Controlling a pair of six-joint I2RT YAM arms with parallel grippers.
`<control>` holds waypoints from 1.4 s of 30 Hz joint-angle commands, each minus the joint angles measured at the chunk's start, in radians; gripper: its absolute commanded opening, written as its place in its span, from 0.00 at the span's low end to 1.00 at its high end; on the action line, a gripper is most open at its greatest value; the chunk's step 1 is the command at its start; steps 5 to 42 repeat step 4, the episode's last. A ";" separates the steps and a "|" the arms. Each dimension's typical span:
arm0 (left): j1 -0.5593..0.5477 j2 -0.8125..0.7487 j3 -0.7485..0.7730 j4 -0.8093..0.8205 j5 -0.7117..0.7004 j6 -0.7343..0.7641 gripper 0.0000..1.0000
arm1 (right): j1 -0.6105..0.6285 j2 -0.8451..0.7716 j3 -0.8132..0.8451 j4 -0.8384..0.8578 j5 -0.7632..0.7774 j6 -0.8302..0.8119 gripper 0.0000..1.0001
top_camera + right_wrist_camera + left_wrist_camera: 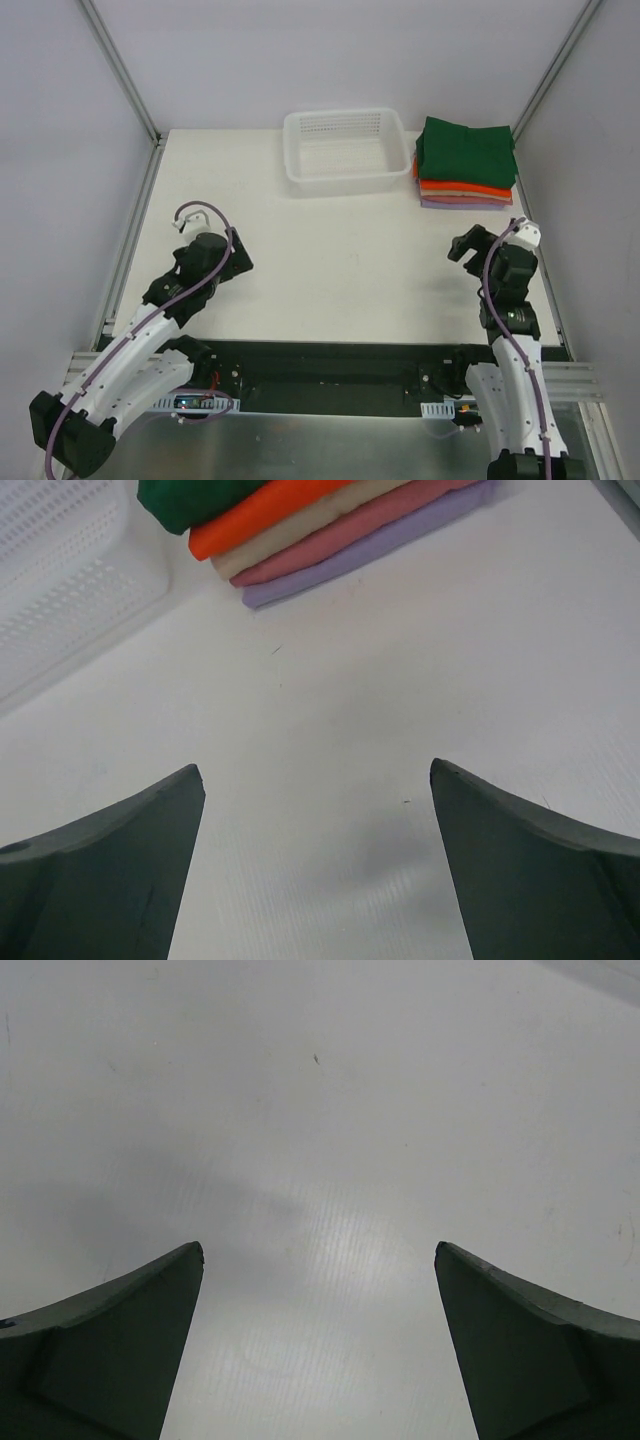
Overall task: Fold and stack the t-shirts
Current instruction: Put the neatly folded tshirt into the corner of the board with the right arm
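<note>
The folded t-shirts lie as one stack at the far right corner of the tabletop (pixel 340 260), just beside the right wall of the white mesh basket (pixel 345 115). The dark green t-shirt (pixel 465 150) is on top, a flat rectangle that covers most of what lies under it.

From the overhead camera only thin edges of the lower layers show along the near side: an orange t-shirt (pixel 465 187) directly under the green one, and a pinkish-lilac strip at the bottom.

The right wrist camera looks at that stack edge-on from low down and separates the layers better. Under the green and orange it shows a tan t-shirt (pixel 300 540), then a pink t-shirt (pixel 350 535), then a lilac t-shirt (pixel 370 555) resting on the tabletop. It also catches a corner of the basket at upper left, close to the stack.

The right end effector (pixel 315 768) is well short of the stack. Its two dark fingers are spread wide, with only bare tabletop between them.

The overhead camera places the left end effector (pixel 190 222) on the opposite side, near the left edge of the tabletop and well apart from both the stack and the basket. Its own wrist camera shows nothing but white surface, with the two fingers wide apart and holding nothing.

Only the overhead camera shows both arms, the basket and the stack together.
</note>
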 commanded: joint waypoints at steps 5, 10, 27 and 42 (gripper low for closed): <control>0.013 -0.012 -0.008 0.006 -0.007 -0.024 0.99 | 0.001 0.029 0.010 0.070 0.031 0.029 0.96; 0.013 -0.012 -0.008 0.006 -0.007 -0.024 0.99 | 0.001 0.029 0.010 0.070 0.031 0.029 0.96; 0.013 -0.012 -0.008 0.006 -0.007 -0.024 0.99 | 0.001 0.029 0.010 0.070 0.031 0.029 0.96; 0.013 -0.012 -0.008 0.006 -0.007 -0.024 0.99 | 0.001 0.029 0.010 0.070 0.031 0.029 0.96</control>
